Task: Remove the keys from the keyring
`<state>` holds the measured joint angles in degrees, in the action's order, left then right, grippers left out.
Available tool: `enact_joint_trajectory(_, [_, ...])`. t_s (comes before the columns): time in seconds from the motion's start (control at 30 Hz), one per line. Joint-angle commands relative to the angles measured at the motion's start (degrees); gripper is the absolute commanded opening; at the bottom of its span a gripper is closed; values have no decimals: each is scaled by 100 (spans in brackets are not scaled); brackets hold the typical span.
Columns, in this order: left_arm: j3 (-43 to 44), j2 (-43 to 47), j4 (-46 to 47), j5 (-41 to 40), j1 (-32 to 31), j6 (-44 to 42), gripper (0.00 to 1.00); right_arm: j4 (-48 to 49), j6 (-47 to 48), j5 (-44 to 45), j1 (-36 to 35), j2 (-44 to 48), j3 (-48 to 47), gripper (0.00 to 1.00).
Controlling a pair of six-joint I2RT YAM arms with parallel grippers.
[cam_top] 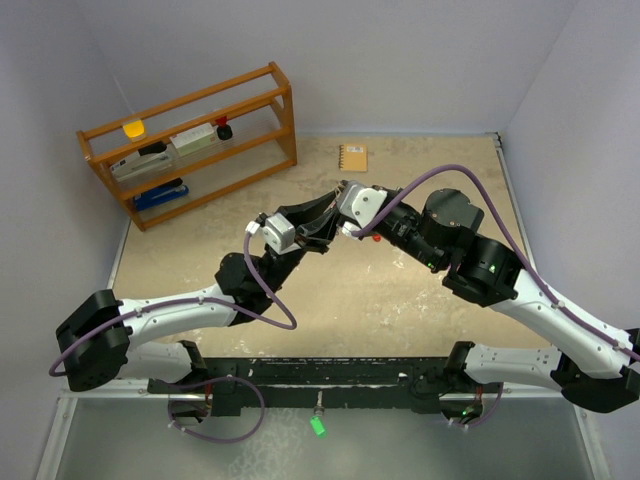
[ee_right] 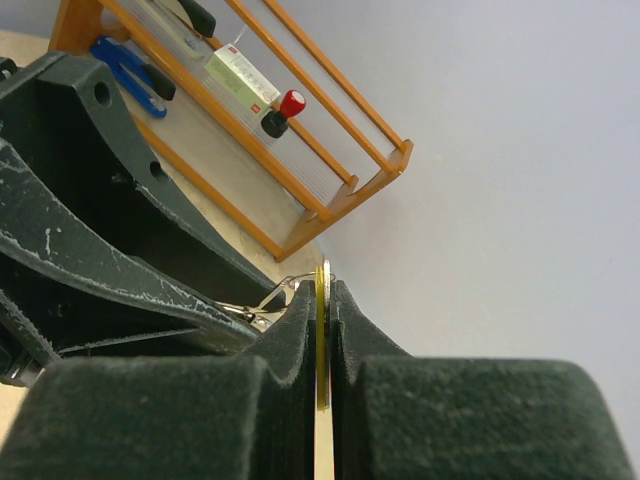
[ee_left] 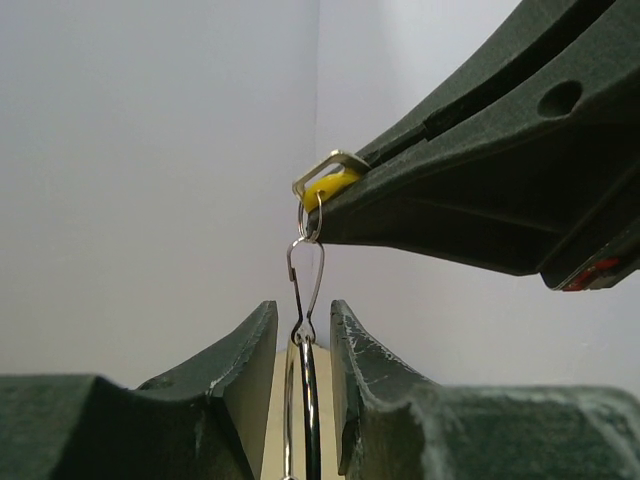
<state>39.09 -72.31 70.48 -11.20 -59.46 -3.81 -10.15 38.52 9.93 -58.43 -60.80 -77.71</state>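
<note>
The two grippers meet in mid-air above the table's middle. My left gripper (cam_top: 322, 232) (ee_left: 303, 318) is part open around the keyring (ee_left: 303, 400), a thin silver ring seen edge-on between its fingers. A thin wire clip (ee_left: 306, 280) runs up from the ring to a small silver loop on the yellow-headed key (ee_left: 328, 186). My right gripper (cam_top: 343, 218) (ee_right: 323, 292) is shut on that key, which shows edge-on as a yellow and silver strip (ee_right: 321, 340) between its pads. The other keys are hidden.
A wooden rack (cam_top: 190, 140) with a blue stapler, a yellow item and a red-capped item stands at the back left; it also shows in the right wrist view (ee_right: 330, 190). A small orange notebook (cam_top: 353, 157) lies at the back of the table.
</note>
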Motion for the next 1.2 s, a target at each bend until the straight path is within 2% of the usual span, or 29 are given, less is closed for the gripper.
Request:
enact_joint_trajectory(0.0, [106,68,450,-14,-47,-97,25,400,-48,113,16,80,-63,0])
enact_joint_trajectory(0.3, [215,-24,361,-5,-45,-128,24,391,-38,106,16,55,-77,0])
enact_joint_trajectory(0.77, [382,-112,335,-16,-44,-234,28,382,-33,122,16,28,-69,0])
enact_joint_trajectory(0.97, [397,-93,336,-35,-42,-259,27,382,-30,114,21,33,-77,0])
enact_joint_trajectory(1.17, [382,-92,310,-27,-52,-245,20,382,-45,117,16,41,-69,0])
